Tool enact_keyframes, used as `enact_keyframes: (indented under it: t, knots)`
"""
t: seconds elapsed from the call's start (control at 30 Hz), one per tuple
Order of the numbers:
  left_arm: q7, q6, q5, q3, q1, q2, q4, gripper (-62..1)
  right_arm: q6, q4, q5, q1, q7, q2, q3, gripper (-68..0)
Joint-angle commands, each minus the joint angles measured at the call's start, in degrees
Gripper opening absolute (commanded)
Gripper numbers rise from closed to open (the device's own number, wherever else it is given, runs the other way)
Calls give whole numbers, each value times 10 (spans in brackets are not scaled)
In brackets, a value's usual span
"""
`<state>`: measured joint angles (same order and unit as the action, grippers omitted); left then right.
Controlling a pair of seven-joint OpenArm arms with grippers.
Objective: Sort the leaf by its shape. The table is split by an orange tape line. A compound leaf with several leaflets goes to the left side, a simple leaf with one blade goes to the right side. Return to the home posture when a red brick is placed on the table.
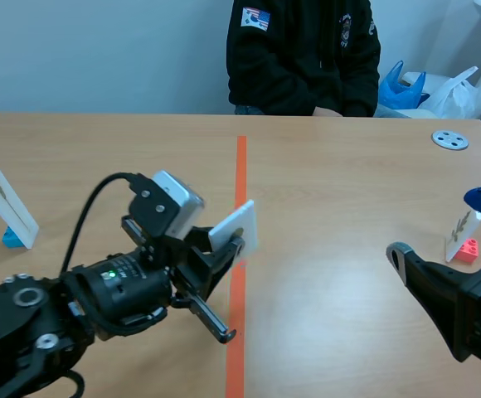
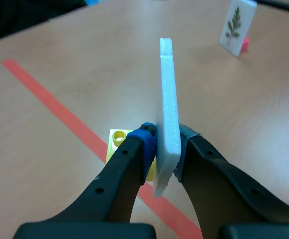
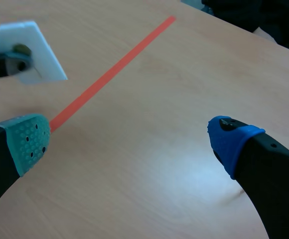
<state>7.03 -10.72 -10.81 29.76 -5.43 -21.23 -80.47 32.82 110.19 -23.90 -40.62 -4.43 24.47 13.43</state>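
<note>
- Closest to us, in the left wrist view, the left gripper (image 2: 167, 144) is clamped on a white card (image 2: 167, 84), with one finger pressed to each face. We see the card edge-on, thick and foam-like, standing roughly upright between the fingers.
- Just under the card, beside the blue-padded finger, is a yellow block (image 2: 117, 142), which we take to be the card's foot. We cannot tell whether it rests on the table (image 1: 348, 182) or hangs just clear of it.
- In the scene view the card is at the middle of the frame, tilted, right over the orange tape line (image 1: 241, 166). It is on neither side yet.
- We judge the step in hand to be the carry: the card is gripped, but it has not been placed.
- The leaf on the card shows in no view, and the faces we can see are plain white. We therefore cannot say which side it belongs on.
- The next move calls for settling the leaf's shape, then taking the card well clear of the line to that side. It should be set level on its foot before the fingers let go, since a tall thin card on a small foot would probably tip easily.
- At the lower right of the scene view the right gripper (image 3: 129, 142) sits low, its fingers wide apart with nothing between them.
- Two more cards are standing: a card on a blue block (image 1: 7, 203) at the left of the frame and a card on a red block (image 1: 463, 236) at the right.
- We see no loose red brick, so we judge that going home is not called for.
</note>
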Motion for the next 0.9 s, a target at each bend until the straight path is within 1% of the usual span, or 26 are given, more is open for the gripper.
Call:
enact_keyframes:
  t: [0.0,0.07,0.17,0.3,0.43,0.5,0.6,0.67,0.73,0.83,0.87]
  knots:
    - [-2,-1,-8,-27,-33,-6,-31,-568,-2,5,-8,8,-10,6,4,4]
    - [-13,-1,-8,-68,-78,-9,-75,-568,-2,5,-8,8,-10,6,4,4]
    - [-13,-2,-9,-131,-141,-9,-120,-568,-2,5,-8,8,-10,6,4,4]
    - [-13,-1,-47,-193,-203,-8,-146,-568,-2,5,-8,8,-10,6,4,4]
    - [-12,10,-49,-246,-236,-2,-142,-568,-2,5,-9,8,-10,6,4,4]
    - [-11,11,-50,-269,-243,3,-137,-568,-2,5,-10,8,-10,6,4,4]
    - [-6,13,-75,-294,-240,4,-125,-568,-2,5,-13,8,-11,6,4,4]
    - [-4,28,-88,-303,-232,4,-112,-568,-2,5,-13,8,-10,6,4,4]
    - [-1,43,-90,-309,-220,4,-91,-568,-2,5,-13,8,-10,6,4,4]
    - [14,57,-99,-312,-194,4,-47,-568,-2,5,-13,8,-10,6,4,4]
    - [17,57,-101,-312,-183,4,-30,-568,-2,5,-13,8,-10,6,4,4]
